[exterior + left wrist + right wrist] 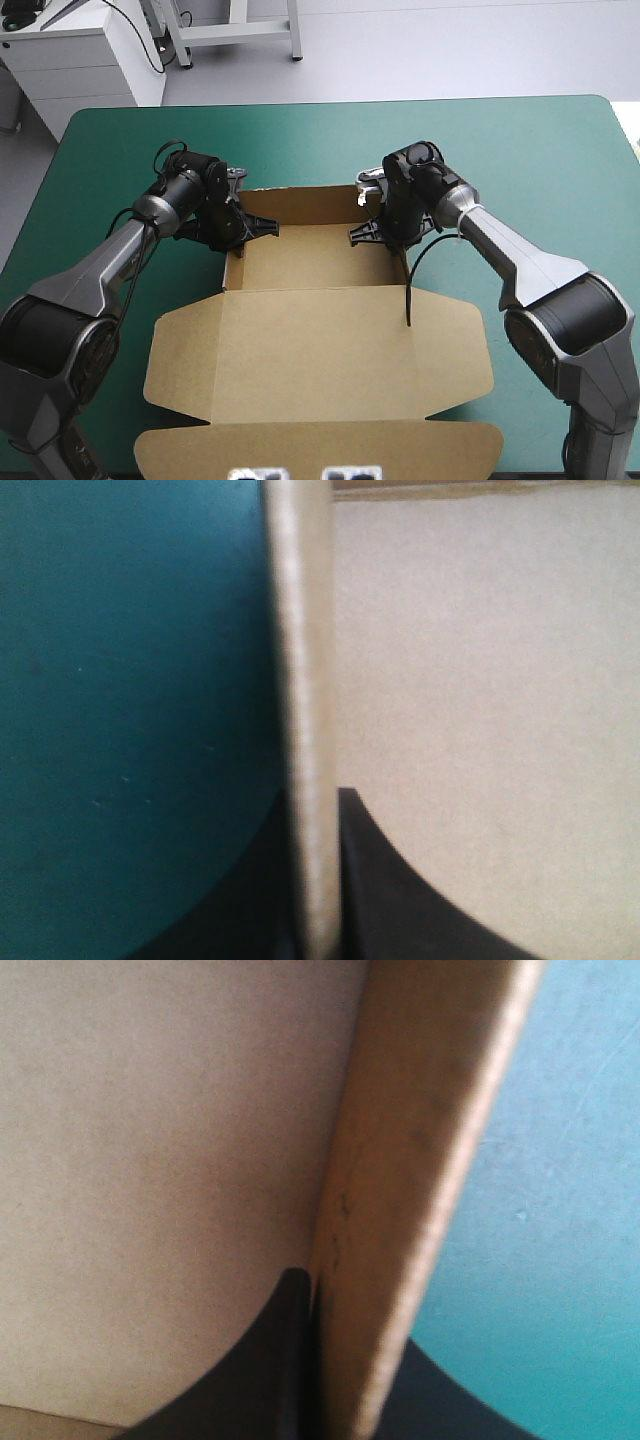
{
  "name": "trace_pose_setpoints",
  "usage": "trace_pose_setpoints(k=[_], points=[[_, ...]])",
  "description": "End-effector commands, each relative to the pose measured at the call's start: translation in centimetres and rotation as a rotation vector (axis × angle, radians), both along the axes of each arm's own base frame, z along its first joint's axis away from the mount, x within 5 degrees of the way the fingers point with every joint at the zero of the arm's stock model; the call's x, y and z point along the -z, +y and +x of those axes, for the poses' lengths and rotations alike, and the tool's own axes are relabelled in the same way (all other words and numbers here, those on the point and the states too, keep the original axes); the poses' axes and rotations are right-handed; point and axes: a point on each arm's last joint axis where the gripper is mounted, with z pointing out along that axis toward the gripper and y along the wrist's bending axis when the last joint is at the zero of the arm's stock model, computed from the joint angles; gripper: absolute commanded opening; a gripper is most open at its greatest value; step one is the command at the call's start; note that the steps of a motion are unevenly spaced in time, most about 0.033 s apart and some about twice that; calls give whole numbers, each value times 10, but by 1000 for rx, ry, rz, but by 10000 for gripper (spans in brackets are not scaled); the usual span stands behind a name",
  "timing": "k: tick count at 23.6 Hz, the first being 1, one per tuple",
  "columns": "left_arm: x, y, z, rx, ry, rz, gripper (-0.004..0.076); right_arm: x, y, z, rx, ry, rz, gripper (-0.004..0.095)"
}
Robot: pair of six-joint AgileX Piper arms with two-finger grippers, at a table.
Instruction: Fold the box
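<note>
Since the tray half of the box (300, 255) stands with its walls raised at the middle of the frame on the teal-green worktop (520, 150), the early folds are judged done. The left wall (305, 680) is clamped in the left claw (243, 228), and the right wall (420, 1160) is pinched by the right claw (385, 232), each nearly closed on the board. The lid (315, 345) is seen lying flat toward the bottom of the frame; tucking the side walls firmly is judged to remain.
</note>
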Motion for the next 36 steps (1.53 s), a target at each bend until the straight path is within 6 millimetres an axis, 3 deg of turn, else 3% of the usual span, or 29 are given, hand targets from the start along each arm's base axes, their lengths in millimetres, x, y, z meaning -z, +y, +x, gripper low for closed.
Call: trace_pose_setpoints(k=[1,3,9,13,18,24,30,36], points=[[-22,-18,0,7,-89,-141,41,-18,12,-7,-81,-40,69,45],[-21,-18,-1,19,-79,-135,124,-18,7,-7,-83,-34,8,113],[-22,-18,-2,17,-75,-145,407,-24,1,-3,-22,-84,-43,456],[-22,-18,-2,19,-76,-144,509,-30,-2,1,17,-122,-67,563],[-22,-17,-2,24,-82,-127,517,-34,-1,0,-14,-130,-60,567],[-26,-10,-3,48,-66,-47,517,-53,-6,-7,-49,-181,-61,566],[-74,-13,1,60,-129,-74,517,-78,-12,-17,-45,-234,-30,566],[-130,-11,-6,68,-267,-138,515,-129,-25,-40,-87,-362,22,566]])
